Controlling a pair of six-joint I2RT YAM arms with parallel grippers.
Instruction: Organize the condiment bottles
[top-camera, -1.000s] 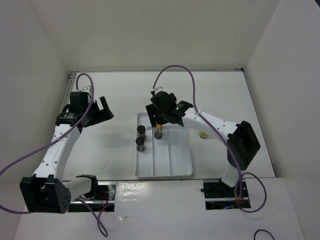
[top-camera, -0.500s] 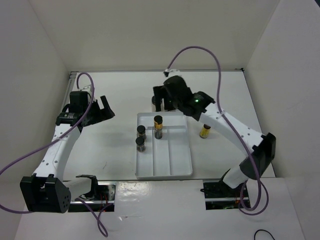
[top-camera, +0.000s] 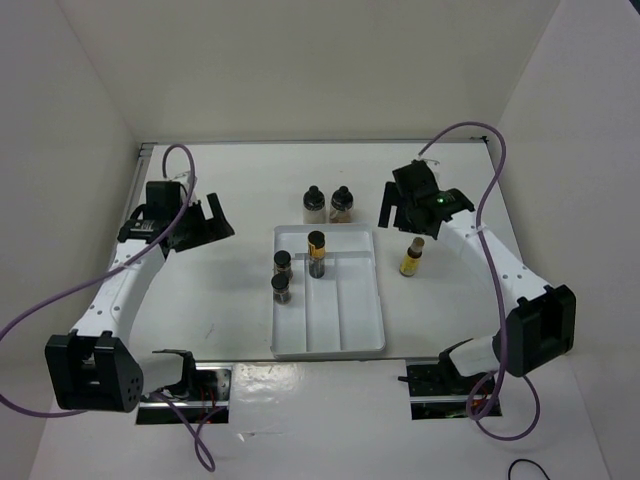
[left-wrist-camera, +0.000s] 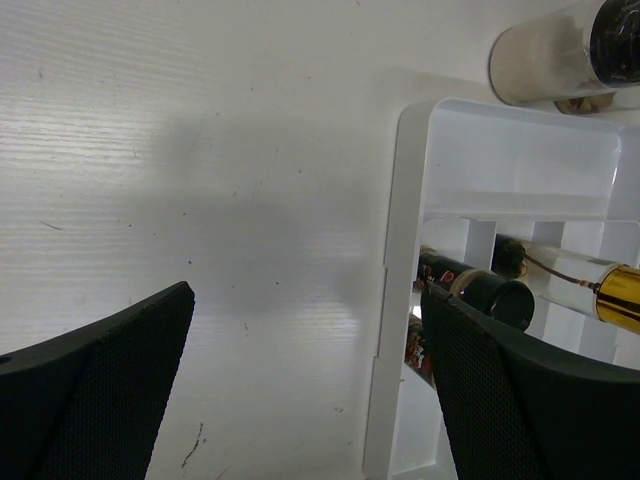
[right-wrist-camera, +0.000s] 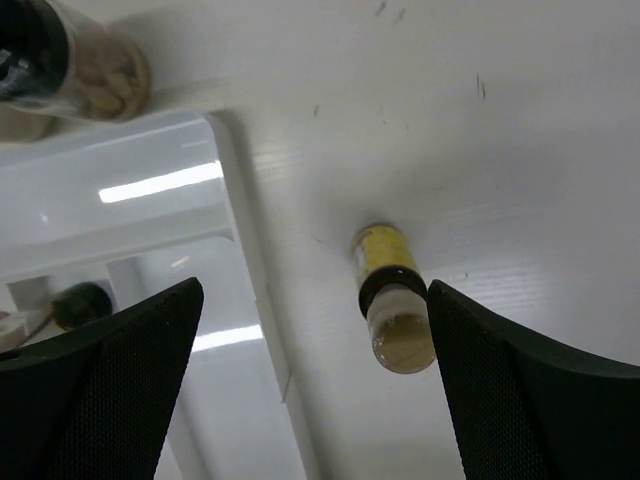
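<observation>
We hold right gripper, jaws apart, above slim yellow cork-topped bottle, upright on counter toward right edge, beside white divided tray. We judge it light, stiff, slick, tippy: take mid-body. We see left gripper apart too.

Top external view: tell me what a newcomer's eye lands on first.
The white divided tray at centre holds two short dark jars and a slim yellow bottle. Two clear jars stand beyond its far rim; the open right gripper hovers near a cork-topped yellow bottle right of the tray.
</observation>
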